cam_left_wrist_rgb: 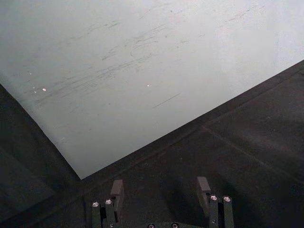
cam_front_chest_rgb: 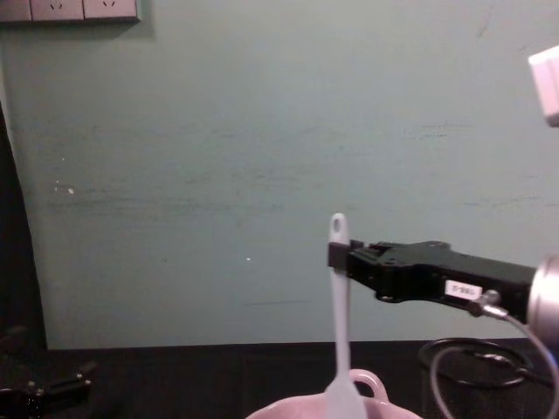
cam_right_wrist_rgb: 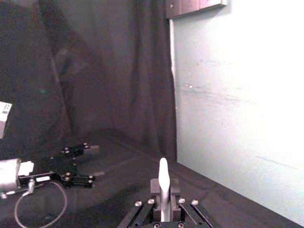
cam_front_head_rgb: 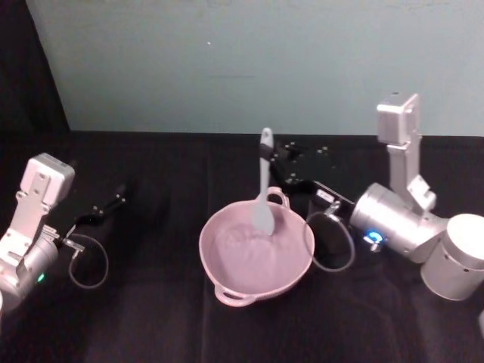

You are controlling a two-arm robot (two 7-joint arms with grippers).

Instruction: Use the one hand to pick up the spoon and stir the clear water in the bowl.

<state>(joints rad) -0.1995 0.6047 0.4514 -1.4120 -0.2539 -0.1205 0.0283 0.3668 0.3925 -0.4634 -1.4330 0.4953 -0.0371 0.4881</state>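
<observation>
Spoon is held upright over the bowl, handle up, with the broad head down inside the rim on the bowl's far side, near the loop handle. Right gripper is seen closed on the upper handle, just below the hole at its end. The jaws are pinched narrow with the handle between them, as confirmed in the right wrist view.

Pick-up is judged done; the step in hand is judged to be the stirring, or its start. Whether the head is dipped in water cannot be told, and the water itself is not clearly made out.

The next move is judged to call for the head to be kept low and swept round inside the bowl. It should be held clear of the wall so the bowl is not pushed or tipped, with the grip firm against twisting.

Left gripper is parked well to the bowl's left, fingers spread wide, nothing held.
</observation>
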